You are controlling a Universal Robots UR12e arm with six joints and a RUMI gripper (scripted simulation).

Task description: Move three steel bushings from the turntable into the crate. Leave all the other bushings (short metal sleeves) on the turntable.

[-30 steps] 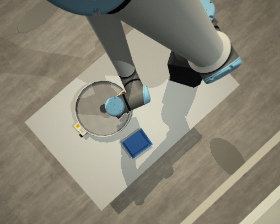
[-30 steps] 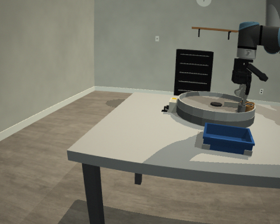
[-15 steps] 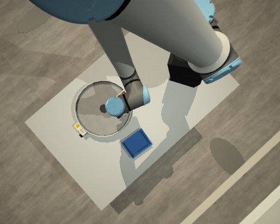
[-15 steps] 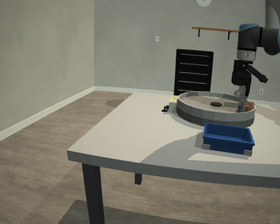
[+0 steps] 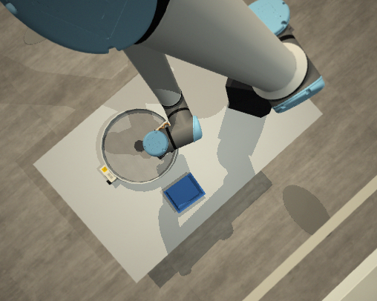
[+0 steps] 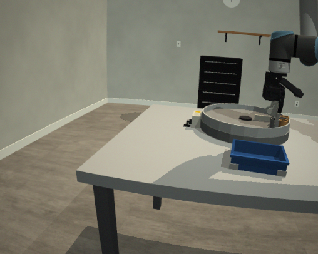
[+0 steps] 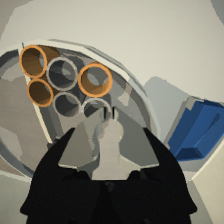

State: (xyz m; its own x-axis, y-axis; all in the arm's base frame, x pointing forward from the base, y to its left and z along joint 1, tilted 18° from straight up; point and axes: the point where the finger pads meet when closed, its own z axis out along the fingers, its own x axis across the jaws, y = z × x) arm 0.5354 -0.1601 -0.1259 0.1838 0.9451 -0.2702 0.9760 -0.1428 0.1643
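Note:
In the wrist view several bushings stand in a tight cluster at the turntable's rim. Three are steel grey (image 7: 62, 72) (image 7: 67, 104) (image 7: 96, 107) and three are brass orange (image 7: 33, 61) (image 7: 41, 92) (image 7: 95, 80). My gripper (image 7: 109, 107) is shut, with its fingertips together right at the rim of the nearest steel bushing. I cannot see anything held between the fingers. From the side the gripper (image 6: 274, 115) hangs low over the turntable (image 6: 245, 123) near its right edge. The blue crate (image 6: 259, 156) (image 5: 184, 193) (image 7: 200, 132) sits empty on the table beside the turntable (image 5: 136, 144).
A black hub (image 6: 245, 117) marks the turntable's centre. A small box with a yellow label (image 5: 107, 172) sits against the turntable's left edge. The arm's wrist (image 5: 156, 142) hides the bushings from above. A black rack (image 6: 220, 81) stands behind the table.

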